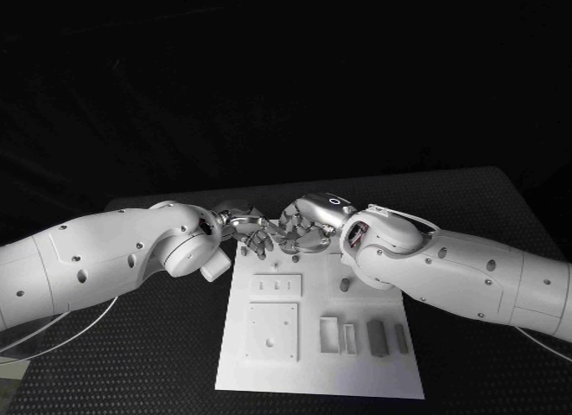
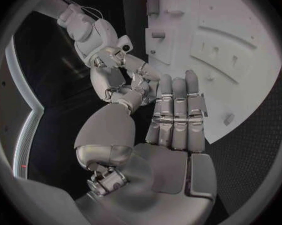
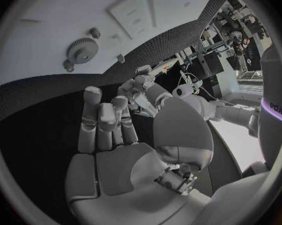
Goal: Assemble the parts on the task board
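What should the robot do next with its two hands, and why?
Probably open the right robot hand to let go, leaving what it holds to the left hand. Both hands hover together at the board's far edge, and the left robot hand seems to have hold of the thing.

White screw-dotted arms (image 1: 99, 251), silver fingers (image 2: 178, 105), perhaps cabled.

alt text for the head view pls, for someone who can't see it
Two white robot arms reach in from either side and bring the left hand and the right hand close together, fingers almost meeting, over the far end of the white task board on a black table. Whether either hand holds anything cannot be told. Nearer the camera the board shows raised rectangular blocks and slots.
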Robot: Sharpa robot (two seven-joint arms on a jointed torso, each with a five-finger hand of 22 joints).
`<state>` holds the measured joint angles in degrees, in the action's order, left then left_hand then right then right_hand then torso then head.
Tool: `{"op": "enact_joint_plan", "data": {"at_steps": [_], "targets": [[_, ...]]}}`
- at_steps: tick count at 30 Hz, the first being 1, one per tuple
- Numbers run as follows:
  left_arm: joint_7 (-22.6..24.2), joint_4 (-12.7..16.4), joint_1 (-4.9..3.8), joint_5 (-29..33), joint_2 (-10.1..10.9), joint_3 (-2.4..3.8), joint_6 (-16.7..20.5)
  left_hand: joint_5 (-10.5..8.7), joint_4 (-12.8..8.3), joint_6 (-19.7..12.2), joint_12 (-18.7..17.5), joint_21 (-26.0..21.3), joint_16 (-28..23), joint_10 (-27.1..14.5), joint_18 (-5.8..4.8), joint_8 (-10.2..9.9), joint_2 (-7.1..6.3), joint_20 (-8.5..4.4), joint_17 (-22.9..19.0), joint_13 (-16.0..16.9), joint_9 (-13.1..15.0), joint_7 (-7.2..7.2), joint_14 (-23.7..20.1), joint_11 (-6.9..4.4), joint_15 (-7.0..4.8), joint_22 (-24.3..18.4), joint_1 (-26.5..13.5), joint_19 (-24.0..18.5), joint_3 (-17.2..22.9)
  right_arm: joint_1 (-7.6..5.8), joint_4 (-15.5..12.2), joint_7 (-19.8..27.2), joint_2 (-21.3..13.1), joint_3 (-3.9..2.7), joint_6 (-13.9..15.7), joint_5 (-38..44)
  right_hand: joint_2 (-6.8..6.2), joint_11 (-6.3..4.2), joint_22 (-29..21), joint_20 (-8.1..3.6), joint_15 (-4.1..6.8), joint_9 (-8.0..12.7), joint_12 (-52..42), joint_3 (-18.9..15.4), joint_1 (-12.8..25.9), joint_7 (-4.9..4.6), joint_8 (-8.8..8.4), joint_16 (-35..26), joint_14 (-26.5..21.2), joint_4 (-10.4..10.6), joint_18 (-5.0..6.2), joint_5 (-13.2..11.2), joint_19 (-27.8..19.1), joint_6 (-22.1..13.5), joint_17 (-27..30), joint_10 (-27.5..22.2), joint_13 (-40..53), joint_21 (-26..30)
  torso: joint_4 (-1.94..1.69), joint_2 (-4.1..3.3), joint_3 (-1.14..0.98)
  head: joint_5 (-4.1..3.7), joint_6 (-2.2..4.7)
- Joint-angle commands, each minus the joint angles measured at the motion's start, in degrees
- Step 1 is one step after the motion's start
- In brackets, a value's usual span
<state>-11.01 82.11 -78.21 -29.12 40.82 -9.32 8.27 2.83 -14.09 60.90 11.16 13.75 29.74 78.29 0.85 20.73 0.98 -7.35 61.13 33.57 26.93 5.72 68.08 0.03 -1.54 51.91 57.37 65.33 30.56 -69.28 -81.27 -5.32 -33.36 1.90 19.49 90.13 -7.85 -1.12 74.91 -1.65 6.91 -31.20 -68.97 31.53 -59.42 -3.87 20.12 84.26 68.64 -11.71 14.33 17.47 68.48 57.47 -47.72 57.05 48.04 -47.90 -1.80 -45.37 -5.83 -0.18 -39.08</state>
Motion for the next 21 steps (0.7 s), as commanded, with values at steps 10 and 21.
{"op": "enact_joint_plan", "data": {"at_steps": [10, 21], "targets": [[0.2, 0.04, -0.19, -0.41, 0.01, 0.19, 1.31, 1.01, -0.49, 1.84, 1.23, 0.63, 1.04, 0.79, 0.18, 0.62, 0.51, -0.17, 0.62, 0.97, 2.07, -1.31, 0.99, -0.31, -0.43, 0.86, 0.33, 0.86, 1.08, 0.21, 0.04, 0.34, -0.58, 0.19, 1.07, -0.43, -1.53, 0.68, 1.05, -0.01, -0.3, 0.29, 1.65, 0.06, 1.46, -2.02, -1.52, -0.81, -0.89, 0.8, 0.67, 0.25, -1.05, -0.91, -0.36, -1.32, -0.32, 0.26, -0.01, 0.01, -0.05, 0.14, -0.11], [-1.4, 0.06, -0.18, -1.27, 0.31, 0.17, 1.87, 2.56, -0.91, 2.23, 2.26, 1.07, 2.13, 0.86, 0.11, 0.82, 0.41, -0.49, 1.18, 2.07, 3.15, -1.54, 1.23, -0.59, -0.71, 2.05, -0.12, 1.25, 1.52, 0.21, 0.05, 0.94, -2.92, 0.2, 1.94, -1.86, -4.39, 3.2, 1.0, 1.02, -2.75, 1.94, 3.2, 0.22, 1.68, -4.67, -5.44, -1.85, -2.82, 2.06, 0.67, 0.18, -3.02, -7.24, -0.67, -3.47, -0.88, 1.36, -0.02, 0.01, -0.06, 0.35, -0.26]]}}
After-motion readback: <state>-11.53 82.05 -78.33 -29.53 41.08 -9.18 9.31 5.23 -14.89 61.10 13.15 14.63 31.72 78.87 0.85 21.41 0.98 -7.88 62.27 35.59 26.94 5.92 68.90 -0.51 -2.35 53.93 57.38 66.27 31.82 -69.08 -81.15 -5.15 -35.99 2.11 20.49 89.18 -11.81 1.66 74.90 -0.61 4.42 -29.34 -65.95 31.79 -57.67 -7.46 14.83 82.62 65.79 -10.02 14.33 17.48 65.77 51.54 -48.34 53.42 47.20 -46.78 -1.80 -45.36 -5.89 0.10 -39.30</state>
